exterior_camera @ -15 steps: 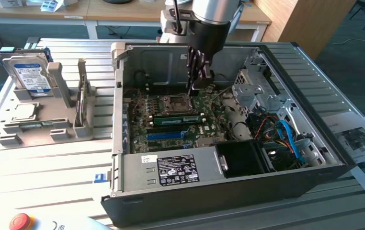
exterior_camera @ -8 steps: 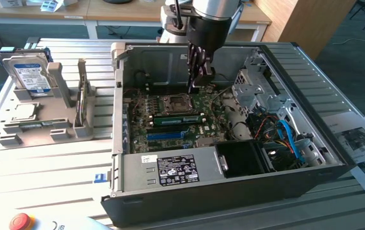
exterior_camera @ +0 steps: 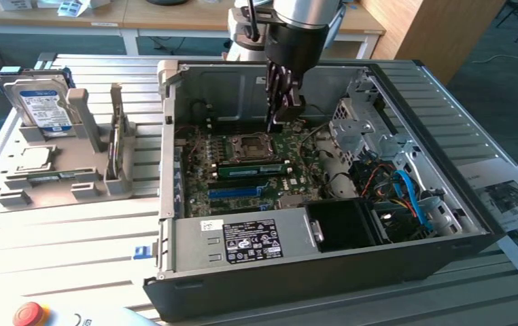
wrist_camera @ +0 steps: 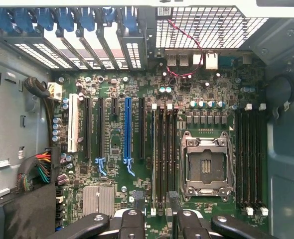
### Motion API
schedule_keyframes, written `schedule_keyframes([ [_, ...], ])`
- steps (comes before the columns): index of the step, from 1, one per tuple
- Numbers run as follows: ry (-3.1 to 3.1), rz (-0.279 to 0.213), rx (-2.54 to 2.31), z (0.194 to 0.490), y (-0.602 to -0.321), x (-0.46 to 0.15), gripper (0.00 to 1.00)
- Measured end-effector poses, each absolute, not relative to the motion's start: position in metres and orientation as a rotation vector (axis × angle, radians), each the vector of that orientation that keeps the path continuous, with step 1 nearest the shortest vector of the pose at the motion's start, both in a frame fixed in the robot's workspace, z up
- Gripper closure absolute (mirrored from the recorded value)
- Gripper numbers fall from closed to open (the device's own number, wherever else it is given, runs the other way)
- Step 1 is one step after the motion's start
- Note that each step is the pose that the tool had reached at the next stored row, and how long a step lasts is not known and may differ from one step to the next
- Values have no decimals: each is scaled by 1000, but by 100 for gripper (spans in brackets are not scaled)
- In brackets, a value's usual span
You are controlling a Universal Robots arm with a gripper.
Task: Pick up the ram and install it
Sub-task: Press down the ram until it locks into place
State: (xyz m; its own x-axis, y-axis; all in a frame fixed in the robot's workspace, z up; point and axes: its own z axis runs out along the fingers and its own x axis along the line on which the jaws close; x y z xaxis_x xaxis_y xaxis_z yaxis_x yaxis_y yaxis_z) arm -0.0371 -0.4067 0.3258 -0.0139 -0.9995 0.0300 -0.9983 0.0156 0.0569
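Note:
A long green ram (exterior_camera: pixel 251 165) stands on edge in a motherboard slot, just in front of the CPU socket (exterior_camera: pixel 245 144) inside the open PC case (exterior_camera: pixel 332 272). My gripper (exterior_camera: pixel 283 122) hangs above the board behind the socket, a little apart from the stick. In the wrist view my gripper (wrist_camera: pixel 154 200) is open. Its two dark fingertips (wrist_camera: pixel 137 199) straddle the line of the slots beside the CPU socket (wrist_camera: pixel 206 167), with nothing held between them. The ram shows there edge-on as a thin dark strip (wrist_camera: pixel 160 159).
A hard drive (exterior_camera: pixel 43 102) stands in a grey fixture (exterior_camera: pixel 60 176) at the exterior view's left. Within the case are the power supply (exterior_camera: pixel 240 241), a drive cage (exterior_camera: pixel 364 129) and blue cables (exterior_camera: pixel 408 193). A red stop button (exterior_camera: pixel 28 314) sits by the table's front edge.

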Motion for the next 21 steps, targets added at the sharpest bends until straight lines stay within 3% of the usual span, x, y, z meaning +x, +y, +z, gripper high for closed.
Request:
schedule_keyframes([
  [4, -2194, -30, 2162, 326, -407, -37, 71],
  [8, -2194, -30, 2162, 326, -407, -37, 89],
  [21, -2197, -24, 2165, 326, -407, -37, 90],
])
